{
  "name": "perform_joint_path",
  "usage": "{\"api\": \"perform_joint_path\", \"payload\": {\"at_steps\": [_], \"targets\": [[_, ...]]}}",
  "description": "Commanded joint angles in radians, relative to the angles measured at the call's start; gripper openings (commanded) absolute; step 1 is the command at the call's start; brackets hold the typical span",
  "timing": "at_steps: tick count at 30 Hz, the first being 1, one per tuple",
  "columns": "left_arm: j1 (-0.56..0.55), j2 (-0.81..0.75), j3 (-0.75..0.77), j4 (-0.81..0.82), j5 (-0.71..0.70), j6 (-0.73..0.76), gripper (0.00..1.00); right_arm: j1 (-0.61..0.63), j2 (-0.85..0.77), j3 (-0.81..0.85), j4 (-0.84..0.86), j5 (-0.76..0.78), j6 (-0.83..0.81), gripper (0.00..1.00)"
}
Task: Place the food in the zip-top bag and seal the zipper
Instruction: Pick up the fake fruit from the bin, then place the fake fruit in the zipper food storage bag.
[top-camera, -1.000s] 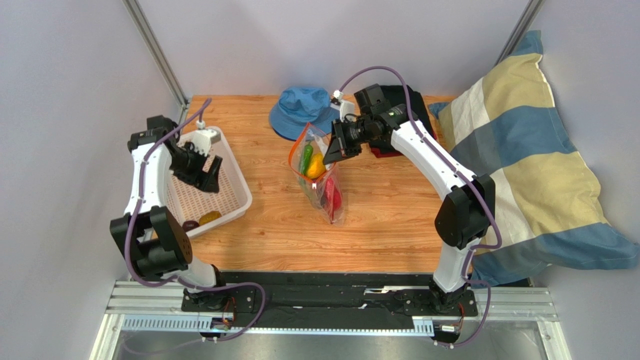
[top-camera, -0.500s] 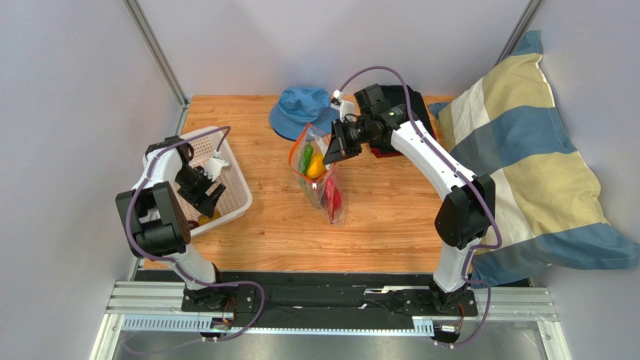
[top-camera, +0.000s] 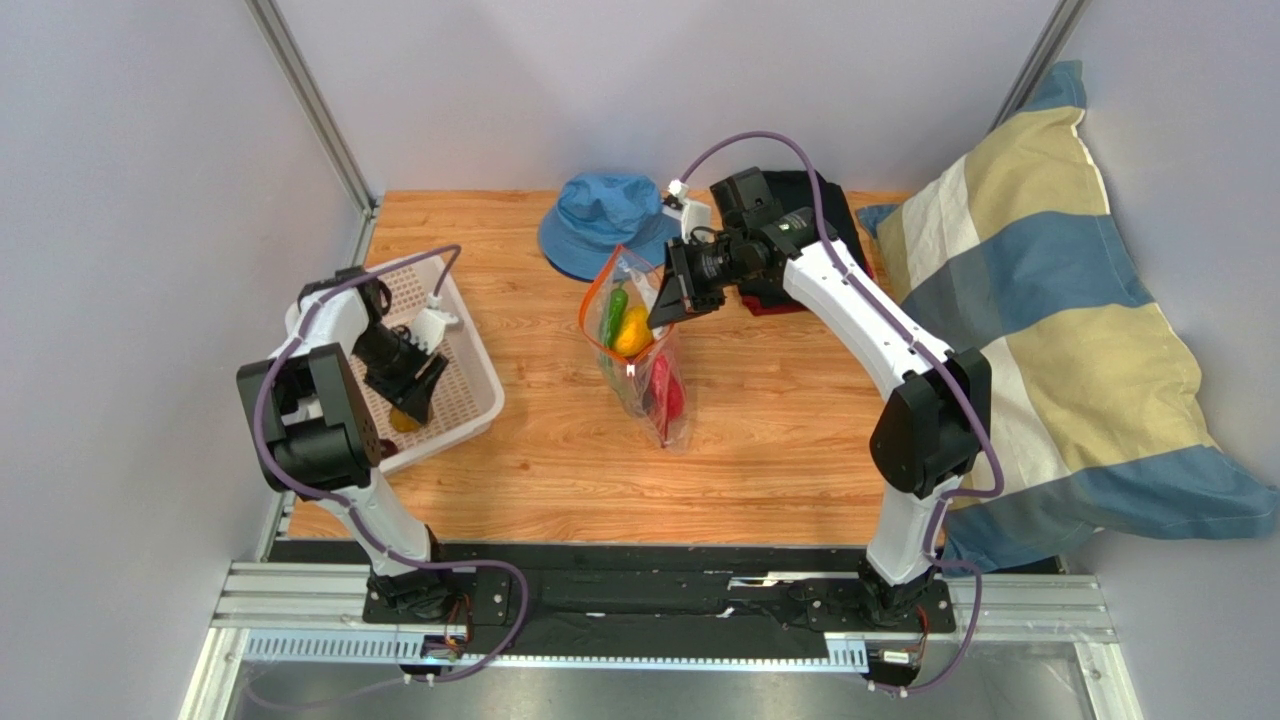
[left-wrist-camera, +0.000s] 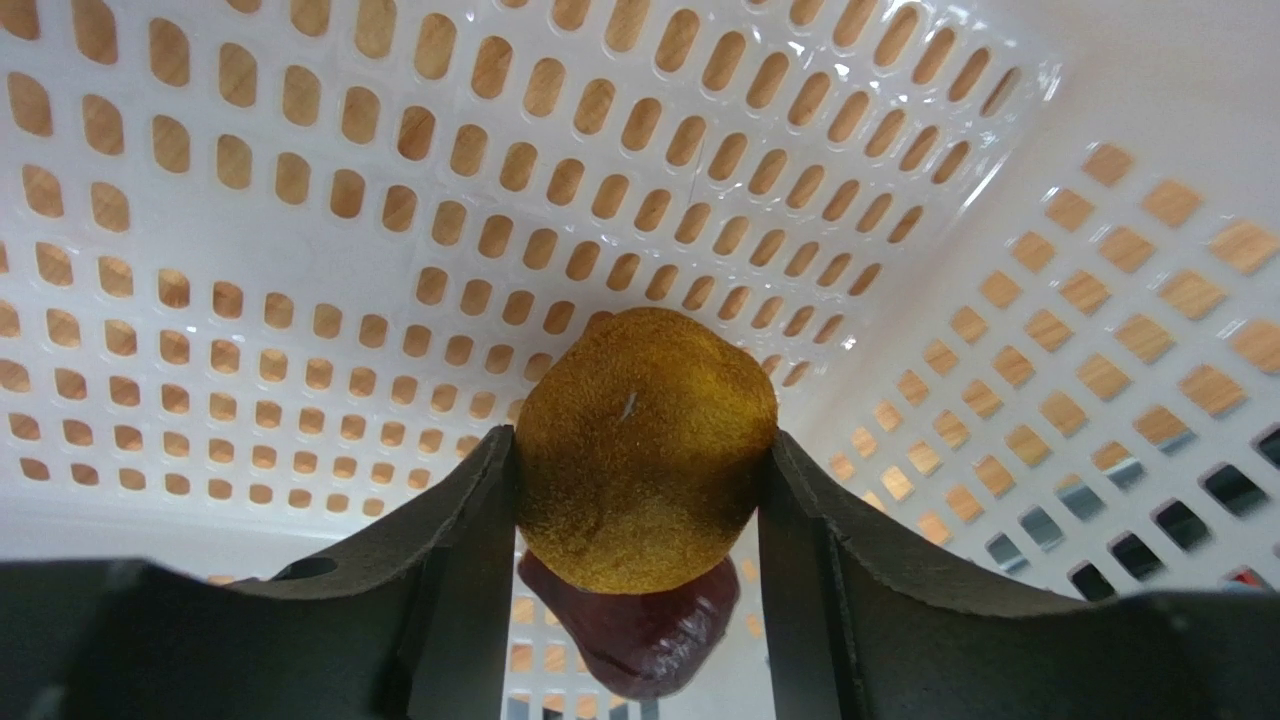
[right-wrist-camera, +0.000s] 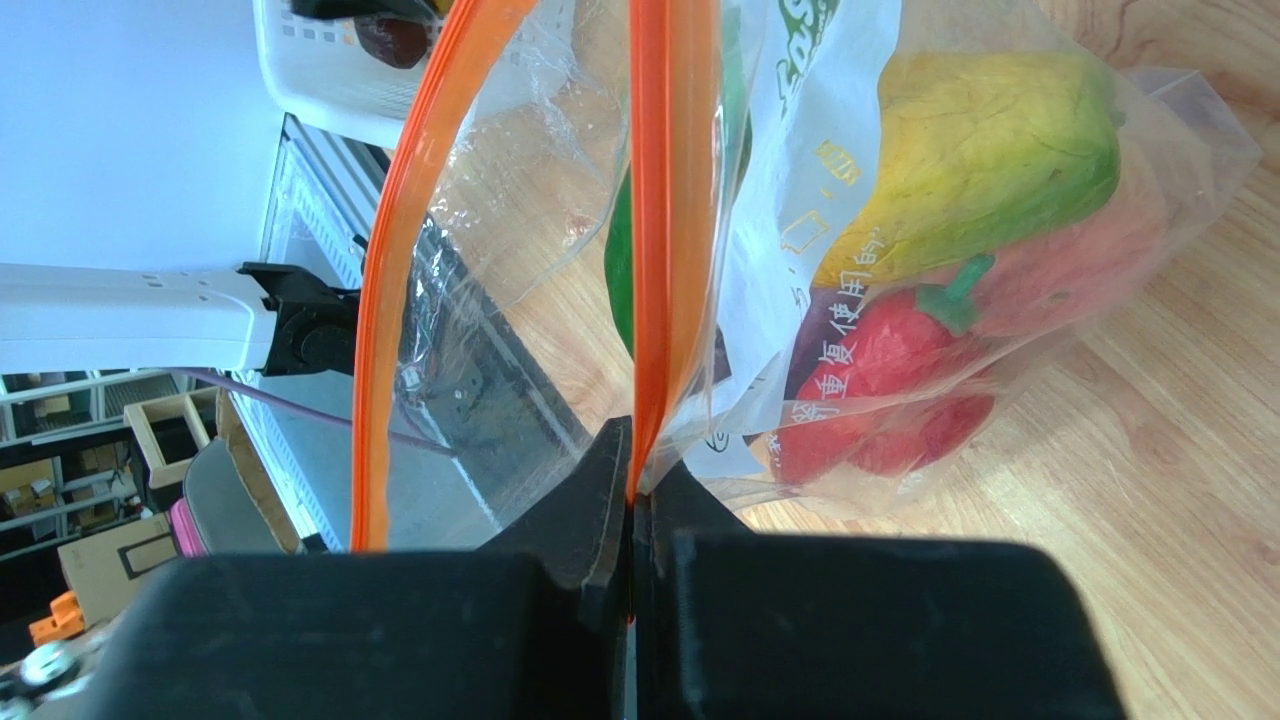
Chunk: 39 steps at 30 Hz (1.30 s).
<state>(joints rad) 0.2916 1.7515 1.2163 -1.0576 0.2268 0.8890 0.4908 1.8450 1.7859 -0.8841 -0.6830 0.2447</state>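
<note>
Item: yellow fruit (left-wrist-camera: 646, 405) — lies in the near end of the basket (left-wrist-camera: 226, 225), at the table's left, with a purple piece (left-wrist-camera: 631, 642) just beside it. Your left gripper (left-wrist-camera: 639, 450) has its jaws set against both flanks; a grip by the look, not yet lifted.

Item: bag (top-camera: 643, 360) — lies mid-table, well right of the basket, with food inside. Your right gripper (right-wrist-camera: 631, 488) pinches the zipper (right-wrist-camera: 649, 225), jaws closed, holding the mouth up.

The mouth lies rightward from the left jaws.

Glossy white plastic mesh basket (left-wrist-camera: 842, 180), matt fuzzy yellow-brown fruit (left-wrist-camera: 646, 443), clear crinkly plastic bag (right-wrist-camera: 781, 375), smooth wood-grain table (top-camera: 781, 435)
</note>
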Motion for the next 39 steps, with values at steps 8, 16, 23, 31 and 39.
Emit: {"api": "perform_joint_path", "payload": {"at_steps": [8,16,23,31,39], "targets": [[-0.257,-0.199,0.646,-0.2,0.477,-0.281,0.48,-0.008,-0.006,0.043,-0.033,-0.052,-0.068,0.0],[-0.641,-0.209,0.701,0.067,0.505,-0.509,0.49,-0.008,-0.007,0.052,-0.038,-0.066,-0.071,0.0],[-0.789,-0.161,0.559,0.1,0.461,-0.449,0.48,-0.011,-0.01,0.06,-0.036,-0.079,-0.079,0.0],[-0.833,-0.145,0.44,0.081,0.405,-0.334,0.6,-0.011,-0.013,0.059,-0.038,-0.101,-0.093,0.0],[-0.839,-0.232,0.488,-0.064,0.404,-0.159,0.99,-0.009,-0.009,0.067,-0.042,-0.171,-0.13,0.0]]}}
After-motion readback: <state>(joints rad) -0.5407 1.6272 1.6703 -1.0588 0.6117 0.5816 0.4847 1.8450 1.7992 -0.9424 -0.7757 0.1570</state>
